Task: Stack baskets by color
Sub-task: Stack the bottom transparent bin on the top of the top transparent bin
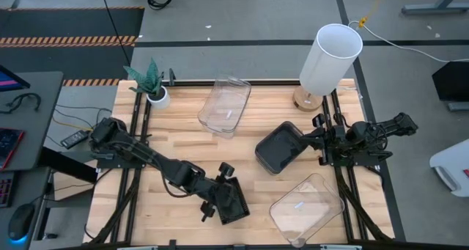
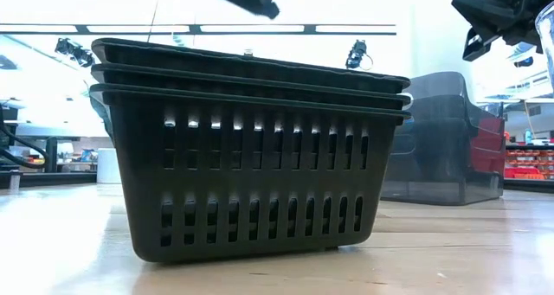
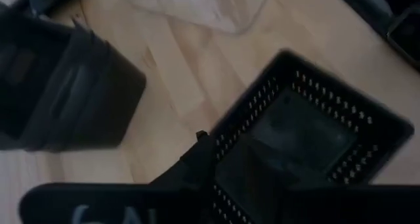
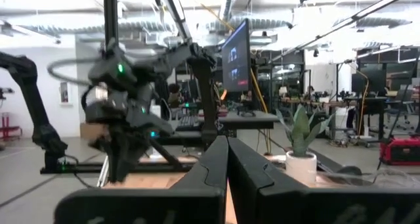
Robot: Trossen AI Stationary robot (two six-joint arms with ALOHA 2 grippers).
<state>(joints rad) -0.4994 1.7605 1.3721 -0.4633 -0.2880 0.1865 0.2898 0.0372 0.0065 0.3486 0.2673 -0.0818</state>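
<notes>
Three black mesh baskets (image 2: 251, 157) sit nested in one stack (image 1: 234, 204) near the table's front edge. My left gripper (image 1: 220, 193) hangs over the stack's left rim, slanting down; the left wrist view looks into the top basket (image 3: 308, 145). The smoky grey baskets (image 1: 280, 146) stand nested right of centre. One clear basket (image 1: 226, 105) rests at the far middle, another (image 1: 306, 206) at the near right. My right gripper (image 4: 227, 159) is shut on nothing, parked low at the table's right side (image 1: 322, 138).
A tall white lamp (image 1: 330, 59) stands at the far right and a small potted plant (image 1: 152, 85) at the far left. Bare wood lies between the black stack and the far clear basket. Dark rails (image 1: 141, 133) run along both sides.
</notes>
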